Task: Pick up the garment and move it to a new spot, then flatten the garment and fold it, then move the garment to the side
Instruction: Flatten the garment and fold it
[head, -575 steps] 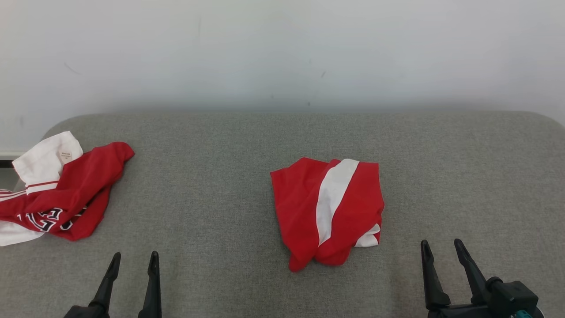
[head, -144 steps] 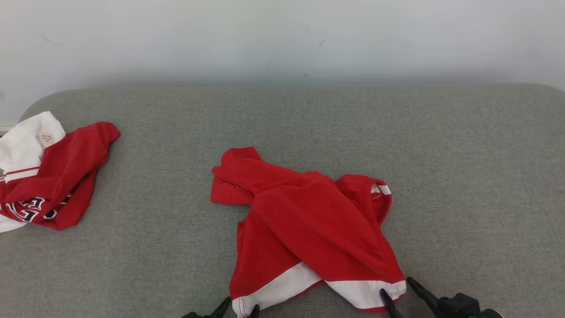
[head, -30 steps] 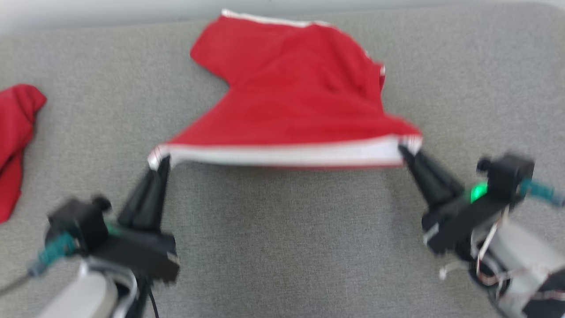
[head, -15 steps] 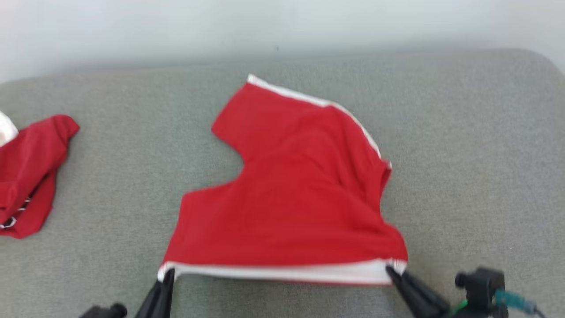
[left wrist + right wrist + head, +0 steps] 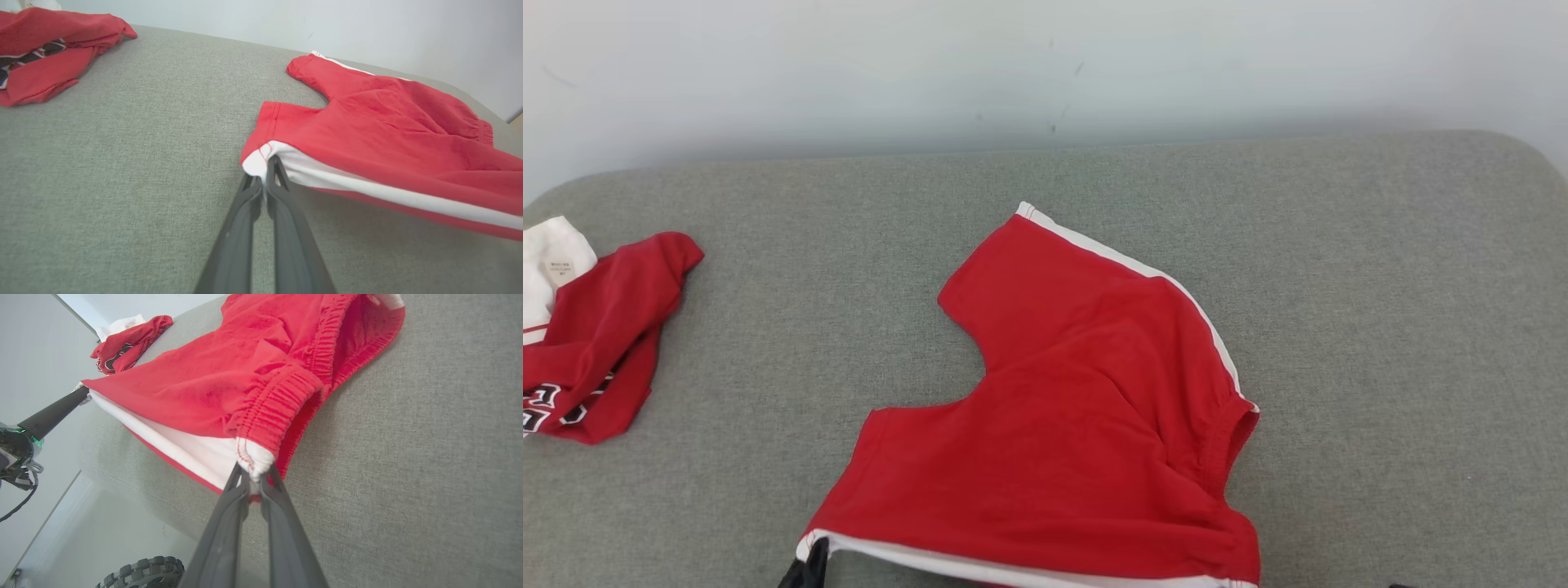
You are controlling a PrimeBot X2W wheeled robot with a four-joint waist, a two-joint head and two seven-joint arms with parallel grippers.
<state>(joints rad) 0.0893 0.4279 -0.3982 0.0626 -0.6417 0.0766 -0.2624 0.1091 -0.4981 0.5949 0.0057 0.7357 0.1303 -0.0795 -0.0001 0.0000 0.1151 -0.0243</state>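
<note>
Grey woven upholstery (image 5: 1380, 286) lies under both grippers. Left gripper (image 5: 264, 175) is pinched tight on the white hem corner of the red shorts (image 5: 1062, 425); right gripper (image 5: 254, 473) is clamped on the ribbed elastic waistband corner. Between them the white side stripe hangs taut, just off the surface. Beyond, the soft shorts spread flat, not crumpled as seconds ago. Well left of the left gripper sits a bunched red-and-white jersey (image 5: 596, 343)

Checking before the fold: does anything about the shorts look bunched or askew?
The red shorts aren't flat: the elastic waistband gapes and buckles, and the white-striped edge is raised off the cushion, pinched at its ends by the left gripper and right gripper.
</note>
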